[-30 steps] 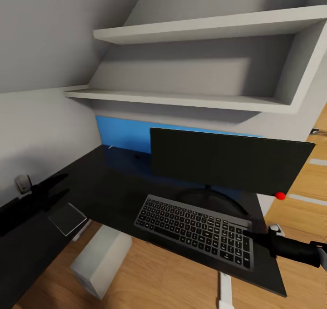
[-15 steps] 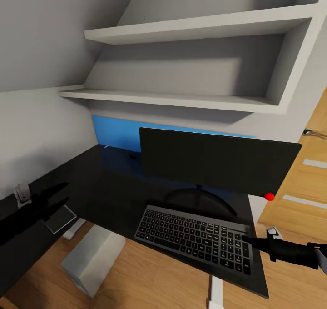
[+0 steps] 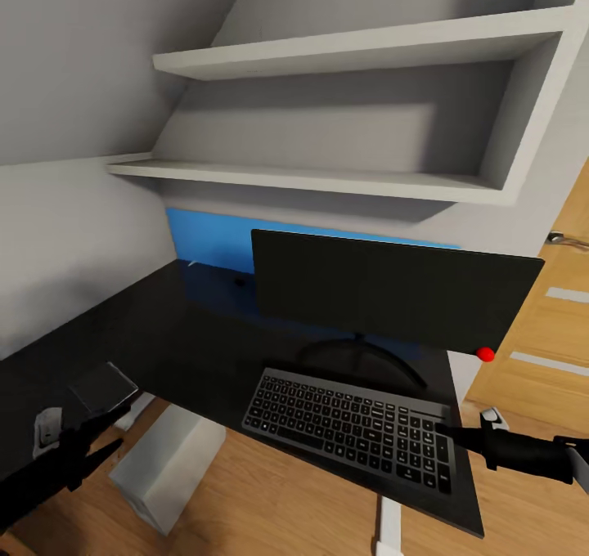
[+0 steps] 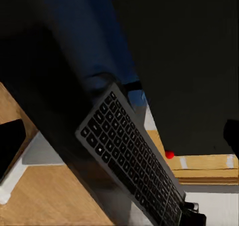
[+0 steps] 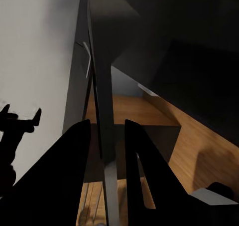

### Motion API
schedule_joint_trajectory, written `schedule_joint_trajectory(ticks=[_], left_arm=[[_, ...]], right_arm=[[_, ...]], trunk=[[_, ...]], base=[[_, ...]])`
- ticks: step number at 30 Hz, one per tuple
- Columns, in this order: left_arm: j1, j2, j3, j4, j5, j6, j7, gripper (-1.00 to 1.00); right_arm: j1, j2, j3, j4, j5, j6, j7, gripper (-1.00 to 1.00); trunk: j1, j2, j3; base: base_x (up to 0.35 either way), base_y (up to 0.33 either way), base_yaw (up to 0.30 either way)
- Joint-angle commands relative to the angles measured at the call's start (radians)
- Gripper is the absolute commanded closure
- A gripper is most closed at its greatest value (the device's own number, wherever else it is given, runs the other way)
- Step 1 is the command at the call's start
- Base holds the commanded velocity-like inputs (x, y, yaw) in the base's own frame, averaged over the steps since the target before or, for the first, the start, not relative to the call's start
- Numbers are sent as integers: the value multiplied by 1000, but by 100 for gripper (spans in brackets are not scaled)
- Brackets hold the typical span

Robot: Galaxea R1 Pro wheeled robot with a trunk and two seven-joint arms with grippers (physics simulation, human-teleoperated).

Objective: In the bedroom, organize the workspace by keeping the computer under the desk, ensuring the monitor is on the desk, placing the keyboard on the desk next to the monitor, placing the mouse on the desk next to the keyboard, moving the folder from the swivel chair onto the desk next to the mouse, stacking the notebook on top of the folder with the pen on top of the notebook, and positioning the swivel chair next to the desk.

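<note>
The black monitor (image 3: 393, 294) stands on the glossy black desk (image 3: 180, 335), with the keyboard (image 3: 343, 425) flat in front of it at the front edge. My right gripper (image 3: 448, 432) is shut on the keyboard's right end; the wrist view shows a thin slab between its fingers (image 5: 74, 171). The notebook (image 3: 105, 386) lies at the desk's front left edge. Just below it, in front of the desk, my left gripper (image 3: 102, 440) hangs open and empty. The grey computer (image 3: 164, 470) stands under the desk. A thin white stick (image 3: 193, 263), maybe the pen, lies at the back. Mouse, folder and swivel chair are out of view.
Two white shelves (image 3: 327, 180) overhang the desk under a sloped ceiling. A long blue panel (image 3: 209, 241) runs along the wall behind the monitor. A small dark lump (image 3: 241, 280) sits near it. A wooden door (image 3: 556, 319) is at the right, wood floor (image 3: 270, 507) below.
The view shifted a second ago as the camera moved. Since half a second ago my left gripper has dropped off the notebook to below the desk edge, uncovering it. The right gripper stays on the keyboard.
</note>
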Motion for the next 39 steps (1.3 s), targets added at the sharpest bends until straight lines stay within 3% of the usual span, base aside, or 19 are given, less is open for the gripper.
schedule_joint_trajectory(ticks=[1,2,5,8,9,11,12,14,15,16,19,21,27,33,39], left_arm=[[48,-7,-4,0,-59,-30,-14,-100],[73,-16,-7,0,-92,-50,-16,-100],[243,-125,-12,4,-308,-205,-22,-100],[312,-163,-16,11,-381,-283,-24,-100],[344,-189,-19,18,-421,-325,-24,-100],[364,-218,-23,41,-467,-358,-24,-100],[377,-247,-27,75,-529,-388,-24,-100],[386,-272,-29,112,-594,-423,-25,-100],[391,-292,-30,147,-649,-464,-28,-100],[394,-298,-29,165,-669,-485,-31,-100],[398,-311,-25,229,-709,-549,-60,-100],[400,-316,-16,284,-732,-600,-116,-100],[402,-322,33,351,-754,-647,-194,-100],[402,-325,54,370,-760,-660,-201,-100],[402,-325,56,372,-760,-661,-200,-100]], right_arm=[[-1,-1,4,-1,-5,5,1,100],[-1,-1,3,-2,-5,5,1,100],[-1,1,2,-3,-6,5,1,100],[-2,1,0,-3,-7,6,1,100],[-2,2,0,-3,-8,8,-1,100],[-5,4,-1,-2,-9,8,-4,100],[-8,7,-2,-1,-10,9,-7,100],[-10,13,-2,1,-11,9,-9,100],[-12,20,-2,1,-11,8,-11,100],[-12,23,-2,0,-10,8,-12,100],[-14,33,-2,-2,-10,8,-13,100],[-14,42,-2,-4,-9,8,-14,100],[-18,55,-2,-5,-7,8,-15,100],[-46,91,2,-6,-12,18,-5,100],[-51,103,4,-8,-16,23,30,100]], trunk=[[0,-1,-1],[0,-1,-1],[0,-1,-1],[0,-1,-1],[0,-1,-1],[0,-1,-1],[0,-1,-1],[0,-1,-1],[0,-1,-1],[0,-1,-1],[0,-1,-1],[0,-1,-1],[0,-1,-1],[0,-1,-1],[0,-1,-1]], base=[[0,0,0],[0,0,0],[0,0,0],[0,0,0],[0,0,0],[0,0,0],[0,0,0],[0,0,0],[0,0,0],[0,0,0],[0,-11,0],[0,-110,0],[0,-248,0],[0,-276,0],[0,-67,0]])
